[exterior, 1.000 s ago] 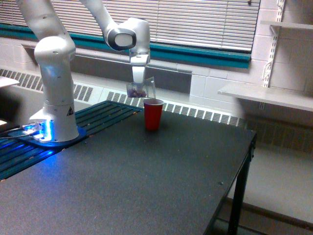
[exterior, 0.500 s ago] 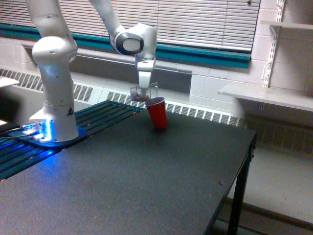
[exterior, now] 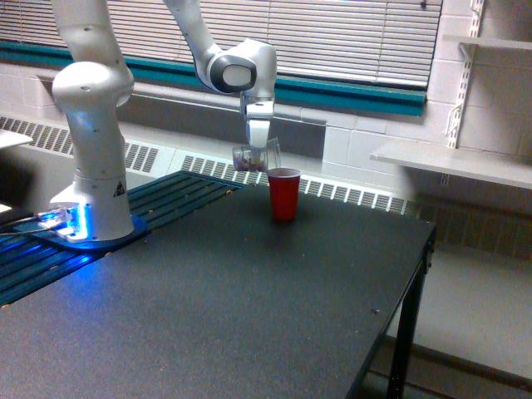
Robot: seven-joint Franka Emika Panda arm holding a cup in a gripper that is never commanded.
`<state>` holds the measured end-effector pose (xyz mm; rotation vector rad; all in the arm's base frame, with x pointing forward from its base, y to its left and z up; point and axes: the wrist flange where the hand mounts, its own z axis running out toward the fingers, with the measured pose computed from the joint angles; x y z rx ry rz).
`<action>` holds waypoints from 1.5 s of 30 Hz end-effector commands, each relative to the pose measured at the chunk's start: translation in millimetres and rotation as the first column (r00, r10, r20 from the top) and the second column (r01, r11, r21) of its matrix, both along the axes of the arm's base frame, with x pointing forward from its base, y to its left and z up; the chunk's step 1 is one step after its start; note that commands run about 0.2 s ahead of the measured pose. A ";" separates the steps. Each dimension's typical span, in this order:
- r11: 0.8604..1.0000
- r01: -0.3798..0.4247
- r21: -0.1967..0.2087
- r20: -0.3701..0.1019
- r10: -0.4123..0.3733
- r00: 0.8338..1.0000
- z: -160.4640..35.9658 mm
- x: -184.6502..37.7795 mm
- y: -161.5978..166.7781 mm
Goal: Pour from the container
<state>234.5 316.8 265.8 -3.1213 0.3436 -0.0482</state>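
Above table, fingers clamping container

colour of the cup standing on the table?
Red, opaque: the cup stands upright on the black table, seen clearly in the exterior view.

Robotics lab, white robot arm bolted at a black counter, painted cinder-block wall, closed window blinds at 12 o'clock, bare wall shelves at 3 o'clock, baseboard radiator grille
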 end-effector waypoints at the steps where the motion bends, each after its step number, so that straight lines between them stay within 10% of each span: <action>1: 1.000 0.012 0.006 0.004 -0.012 1.000 2.1 4.2 2.3; 45: 0.994 -0.063 -0.090 -0.013 0.062 0.998 35.2 19.1 -6.2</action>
